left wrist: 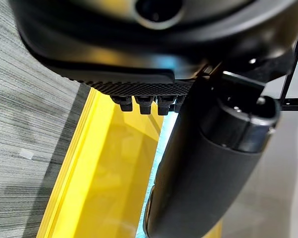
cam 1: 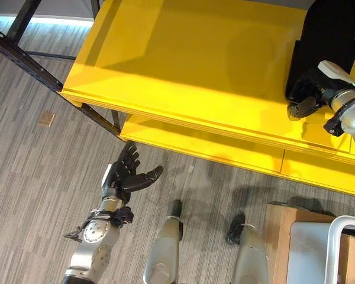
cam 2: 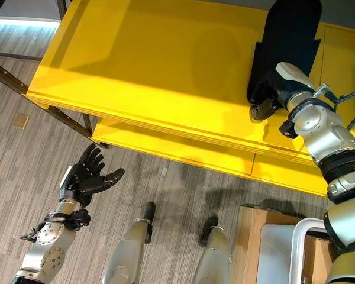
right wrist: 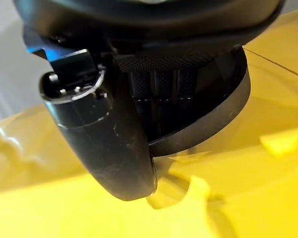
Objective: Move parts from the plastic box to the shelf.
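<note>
Black part on yellow shelf — gripped by right hand.
Left hand is held open, empty, over floor.

one black part (flat), one yellow shelf.

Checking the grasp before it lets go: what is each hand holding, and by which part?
The right hand is curled round the near end of the black part, which lies on the yellow shelf. The left hand is open and holds nothing.
</note>
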Robot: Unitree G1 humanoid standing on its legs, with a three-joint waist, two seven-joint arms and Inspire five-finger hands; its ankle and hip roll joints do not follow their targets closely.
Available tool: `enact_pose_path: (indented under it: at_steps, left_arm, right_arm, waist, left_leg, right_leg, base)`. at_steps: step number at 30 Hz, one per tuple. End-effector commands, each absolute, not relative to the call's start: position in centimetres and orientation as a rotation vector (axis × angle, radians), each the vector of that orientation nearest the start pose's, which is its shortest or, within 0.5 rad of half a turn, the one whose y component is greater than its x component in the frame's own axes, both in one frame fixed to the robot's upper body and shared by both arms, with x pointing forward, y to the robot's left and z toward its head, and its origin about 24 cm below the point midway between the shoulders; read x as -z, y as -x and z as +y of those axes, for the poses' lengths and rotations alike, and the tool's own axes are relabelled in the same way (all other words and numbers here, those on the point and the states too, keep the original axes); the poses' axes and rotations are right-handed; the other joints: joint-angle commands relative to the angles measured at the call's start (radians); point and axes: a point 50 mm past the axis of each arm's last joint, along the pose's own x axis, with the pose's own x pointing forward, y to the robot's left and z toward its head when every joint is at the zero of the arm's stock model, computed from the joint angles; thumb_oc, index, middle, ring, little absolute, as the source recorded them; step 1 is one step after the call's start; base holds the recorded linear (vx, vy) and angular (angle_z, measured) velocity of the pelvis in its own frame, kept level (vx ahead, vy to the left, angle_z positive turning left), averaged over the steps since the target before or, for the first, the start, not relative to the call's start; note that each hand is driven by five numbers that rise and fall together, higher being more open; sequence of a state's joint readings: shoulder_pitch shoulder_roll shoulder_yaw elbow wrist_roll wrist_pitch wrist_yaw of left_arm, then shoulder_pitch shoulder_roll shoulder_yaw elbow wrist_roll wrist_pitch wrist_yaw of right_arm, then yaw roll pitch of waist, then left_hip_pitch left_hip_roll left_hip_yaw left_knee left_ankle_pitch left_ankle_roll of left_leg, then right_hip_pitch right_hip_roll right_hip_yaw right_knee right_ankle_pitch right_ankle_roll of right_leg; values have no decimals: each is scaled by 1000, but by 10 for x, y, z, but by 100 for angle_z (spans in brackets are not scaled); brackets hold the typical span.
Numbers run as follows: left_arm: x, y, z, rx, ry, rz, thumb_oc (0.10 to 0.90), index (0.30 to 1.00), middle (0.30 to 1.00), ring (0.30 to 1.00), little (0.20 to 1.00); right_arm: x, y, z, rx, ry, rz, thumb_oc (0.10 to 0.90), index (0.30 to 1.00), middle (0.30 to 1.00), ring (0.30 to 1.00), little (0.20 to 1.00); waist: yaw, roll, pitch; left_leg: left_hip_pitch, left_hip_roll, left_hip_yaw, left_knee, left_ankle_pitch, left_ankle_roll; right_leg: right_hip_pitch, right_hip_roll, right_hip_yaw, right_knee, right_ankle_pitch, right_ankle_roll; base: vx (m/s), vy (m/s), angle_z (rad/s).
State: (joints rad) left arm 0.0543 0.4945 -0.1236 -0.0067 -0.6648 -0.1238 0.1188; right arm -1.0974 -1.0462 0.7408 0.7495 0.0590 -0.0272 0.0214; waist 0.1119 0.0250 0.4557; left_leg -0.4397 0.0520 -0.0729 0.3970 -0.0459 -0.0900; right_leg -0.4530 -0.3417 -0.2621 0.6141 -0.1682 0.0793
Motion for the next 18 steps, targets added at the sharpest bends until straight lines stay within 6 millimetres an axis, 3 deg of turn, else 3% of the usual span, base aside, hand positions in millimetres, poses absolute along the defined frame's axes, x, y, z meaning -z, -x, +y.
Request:
enact_pose_path:
  at_steps: [1, 2, 5, 6, 7, 8, 9, 10, 11, 15, 18]
  left_arm:
    - [-93, -244, 223, 1, 203, -219, 900, 1000, 1000, 1000, 1000]
    - [-92, -243, 223, 0, 203, -217, 900, 1000, 1000, 1000, 1000]
    - [-94, -244, 223, 0, 209, -226, 900, 1000, 1000, 1000, 1000]
    - [-94, -244, 223, -1, 209, -225, 900, 1000, 1000, 1000, 1000]
    - [-95, -244, 223, 0, 207, -229, 900, 1000, 1000, 1000, 1000]
    - [-94, -244, 223, -1, 207, -227, 900, 1000, 1000, 1000, 1000]
    - [-95, -244, 223, -1, 208, -229, 900, 1000, 1000, 1000, 1000]
    - [-96, -244, 223, -1, 206, -234, 900, 1000, 1000, 1000, 1000]
    - [-97, -245, 223, -1, 206, -236, 900, 1000, 1000, 1000, 1000]
    - [-97, -245, 223, 1, 210, -241, 900, 1000, 1000, 1000, 1000]
    - [-98, -245, 222, 6, 209, -241, 900, 1000, 1000, 1000, 1000]
  right_arm:
    - [-302, -366, -308, 265, 1227, -193, 400, 300, 300, 300, 300]
    - [-301, -366, -308, 263, 1228, -191, 400, 300, 300, 300, 300]
    - [-299, -367, -307, 258, 1227, -183, 400, 300, 300, 300, 300]
    - [-298, -368, -306, 252, 1225, -181, 416, 322, 322, 322, 322]
    - [-294, -369, -306, 248, 1205, -173, 594, 572, 572, 572, 572]
    - [-294, -370, -306, 246, 1206, -171, 614, 599, 599, 599, 599]
    - [-294, -370, -305, 241, 1206, -172, 673, 682, 682, 682, 682]
    - [-294, -372, -301, 228, 1196, -178, 816, 882, 882, 882, 882]
    - [-293, -372, -300, 223, 1187, -178, 900, 1000, 1000, 1000, 1000]
    - [-290, -374, -295, 193, 1169, -180, 900, 1000, 1000, 1000, 1000]
    - [-288, -375, -292, 171, 1169, -177, 900, 1000, 1000, 1000, 1000]
  waist:
    - [7, -2, -28]
    - [8, -2, -29]
    - [10, -3, -25]
    - [11, -3, -26]
    - [12, -4, -23]
    - [13, -4, -24]
    - [13, -4, -22]
    - [15, -4, -21]
    - [14, -4, -18]
    - [17, -6, -18]
    - [17, -7, -18]
  left_leg:
    - [5, 67, -7, 58, -74, -23]
    - [16, 71, -8, 65, -100, -29]
    - [1, 68, -10, 59, -74, -23]
    - [12, 73, -12, 67, -100, -29]
    - [1, 70, -12, 60, -73, -23]
    - [13, 74, -13, 67, -100, -28]
    - [13, 73, -13, 66, -99, -29]
    - [14, 73, -14, 65, -97, -29]
    - [2, 69, -14, 59, -70, -24]
    - [17, 74, -15, 60, -96, -29]
    - [10, 70, -14, 49, -68, -24]
  right_leg:
    - [52, 4, 39, -41, -23, 22]
    - [60, 7, 45, -30, -48, 29]
    - [49, 3, 38, -37, -24, 21]
    - [57, 6, 44, -24, -50, 28]
    - [49, 2, 39, -34, -24, 21]
    - [58, 5, 44, -23, -49, 28]
    - [58, 5, 44, -23, -49, 28]
    - [57, 5, 45, -22, -49, 28]
    - [49, 2, 40, -33, -23, 21]
    - [59, 5, 45, -23, -47, 28]
    - [53, 3, 39, -37, -20, 21]
  base:
    - [0, 0, 0]
    - [72, -31, 2]
    - [-3, -8, 1]
    - [-73, 6, 2]
    - [78, -33, 3]
    - [0, 0, 0]
    - [75, -23, 3]
    - [-75, 17, 0]
    - [-75, 17, 2]
    - [18, -5, 2]
    - [-48, 8, 1]
